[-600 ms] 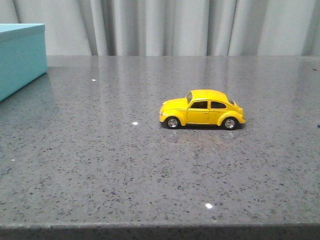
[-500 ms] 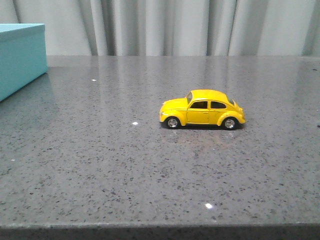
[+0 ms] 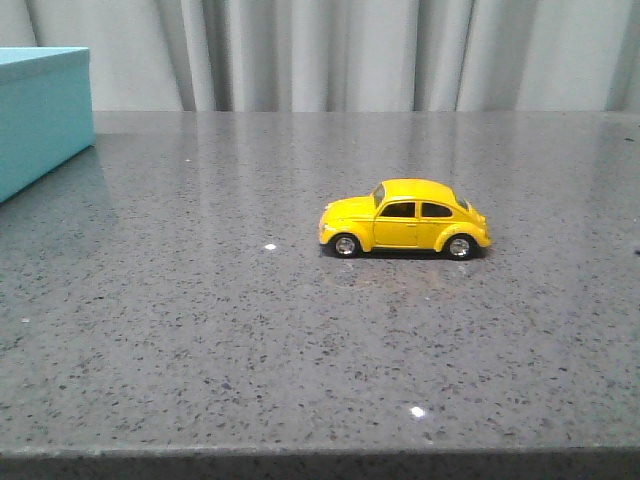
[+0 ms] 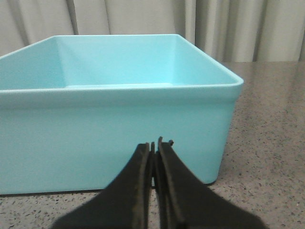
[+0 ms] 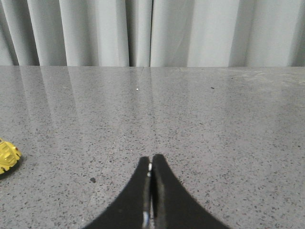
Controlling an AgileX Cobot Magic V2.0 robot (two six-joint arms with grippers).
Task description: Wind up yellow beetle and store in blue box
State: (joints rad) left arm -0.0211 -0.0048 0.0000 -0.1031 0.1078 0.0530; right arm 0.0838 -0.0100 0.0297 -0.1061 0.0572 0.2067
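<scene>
The yellow beetle (image 3: 405, 219) stands on its wheels on the grey speckled table (image 3: 250, 330), right of the middle, nose pointing left. A sliver of it shows in the right wrist view (image 5: 6, 155). The blue box (image 3: 38, 112) sits at the far left edge; in the left wrist view it is open-topped and empty (image 4: 114, 114). My left gripper (image 4: 155, 145) is shut and empty, just in front of the box's near wall. My right gripper (image 5: 151, 160) is shut and empty above bare table, the beetle off to its side. Neither gripper shows in the front view.
Grey curtains (image 3: 350, 50) hang behind the table's far edge. The table's front edge (image 3: 320, 452) runs along the bottom of the front view. A few bright light spots (image 3: 418, 411) lie on the surface.
</scene>
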